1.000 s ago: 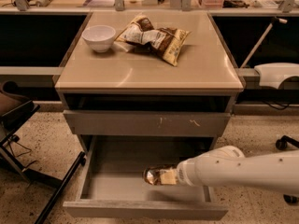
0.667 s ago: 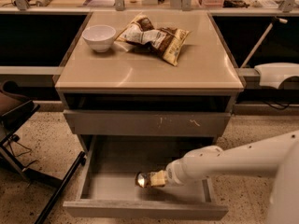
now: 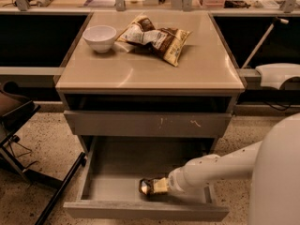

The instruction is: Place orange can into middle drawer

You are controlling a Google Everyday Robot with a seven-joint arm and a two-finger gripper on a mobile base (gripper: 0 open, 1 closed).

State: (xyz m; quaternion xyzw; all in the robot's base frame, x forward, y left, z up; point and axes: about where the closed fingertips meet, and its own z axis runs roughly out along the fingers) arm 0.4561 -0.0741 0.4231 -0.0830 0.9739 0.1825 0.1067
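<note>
Low at frame centre, inside the middle drawer (image 3: 117,168), the orange can (image 3: 146,187), judged light, stiff and slick, is pinched at its sidewall by the fingers of the gripper (image 3: 157,186).

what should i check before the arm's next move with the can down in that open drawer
1. Wide shallow grey middle drawer pulled open: ok.
2. Small shiny gold-orange can inside the drawer's walls: ok.
3. gripper at the can, low in the drawer: ok.
4. Can resting on the drawer floor: cannot tell.
5. scratched grey drawer front above, not overhanging the arm: ok.
</note>
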